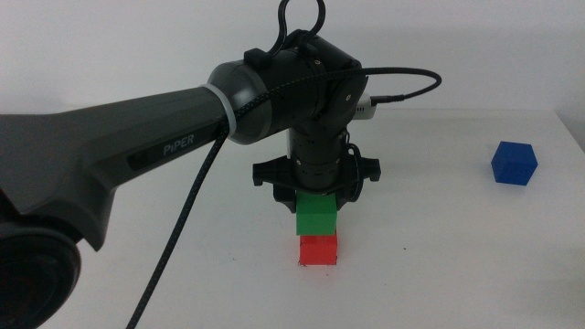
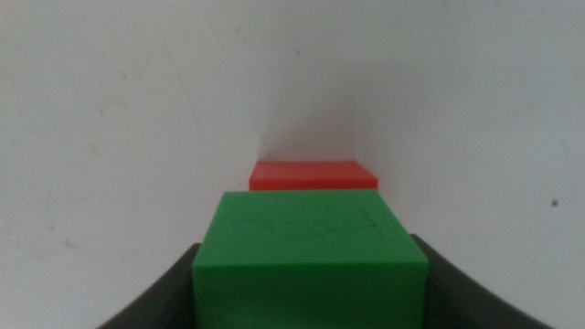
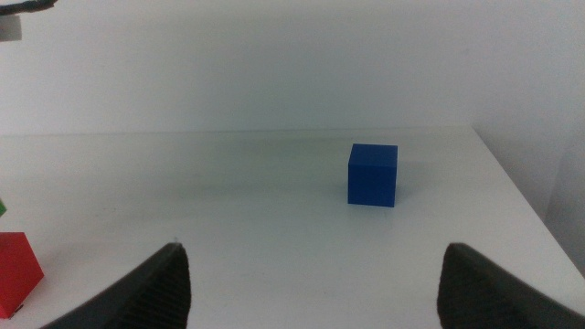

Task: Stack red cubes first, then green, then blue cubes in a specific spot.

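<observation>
Three cubes sit in view on the white table (image 1: 475,256). In the middle view the left arm reaches in from the left, and its left gripper (image 1: 317,196) points straight down, closed on the green cube (image 1: 317,215). That cube sits directly above the red cube (image 1: 319,249), their faces roughly lined up; whether the green one rests on the red one or hangs just above it is hard to tell from this angle. The gripper's body hides the top of the green cube, and the jaws themselves are mostly lost against the dark wrist. From the left wrist view the green cube (image 2: 311,265) fills the lower part of the picture between the two dark jaws, which press against its sides, and it covers most of the red cube (image 2: 313,175), of which only a thin strip shows beyond it. Small tick marks on the tabletop around the red cube can just be made out. The blue cube (image 1: 514,164) stands alone well off to the right, apart from the other two. In the right wrist view the right gripper (image 3: 315,283) waits well above the table with its jaws spread wide and nothing between them; the blue cube (image 3: 373,175) lies ahead of it, and the red cube (image 3: 16,271) is cut off at the picture's edge.
</observation>
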Controlling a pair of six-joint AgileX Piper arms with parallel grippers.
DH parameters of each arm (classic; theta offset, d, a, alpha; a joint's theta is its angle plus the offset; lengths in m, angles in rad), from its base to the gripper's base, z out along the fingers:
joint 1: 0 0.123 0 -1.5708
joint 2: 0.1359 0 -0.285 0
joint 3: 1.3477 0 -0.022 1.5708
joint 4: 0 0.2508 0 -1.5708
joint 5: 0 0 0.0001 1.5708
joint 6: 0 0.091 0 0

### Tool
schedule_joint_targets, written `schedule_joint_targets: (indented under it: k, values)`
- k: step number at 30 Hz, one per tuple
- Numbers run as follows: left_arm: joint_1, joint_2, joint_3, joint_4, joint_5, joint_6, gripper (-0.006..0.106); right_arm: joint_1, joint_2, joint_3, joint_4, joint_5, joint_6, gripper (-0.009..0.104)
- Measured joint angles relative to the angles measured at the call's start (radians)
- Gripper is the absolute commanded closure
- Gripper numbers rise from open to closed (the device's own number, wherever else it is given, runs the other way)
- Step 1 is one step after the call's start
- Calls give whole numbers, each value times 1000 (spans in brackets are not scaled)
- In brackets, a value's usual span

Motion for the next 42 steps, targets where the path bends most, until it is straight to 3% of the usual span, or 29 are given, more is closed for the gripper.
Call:
schedule_joint_targets:
  k: [16, 22, 28, 30, 33, 35, 42]
  values:
    - [0, 40, 0, -12, -35, -12, 102, 0, 0, 0, 0, 0, 0, 2]
    - [0, 41, 0, -16, -32, 4, 94, 0, 0, 0, 0, 0, 0, 2]
    - [0, 41, 0, -18, -32, 33, 70, 0, 0, 0, 0, 0, 0, 2]
    - [0, 41, 0, -16, -32, 36, 32, 0, 0, 0, 0, 0, 0, 2]
    - [0, 41, 0, -8, -32, 36, 15, 0, 0, 0, 0, 0, 0, 2]
    - [0, 41, 0, 0, -23, 51, 7, 0, 0, 0, 0, 0, 0, 2]
    - [49, -128, 2, -49, 6, 311, 7, 0, 0, 0, 0, 0, 0, 2]
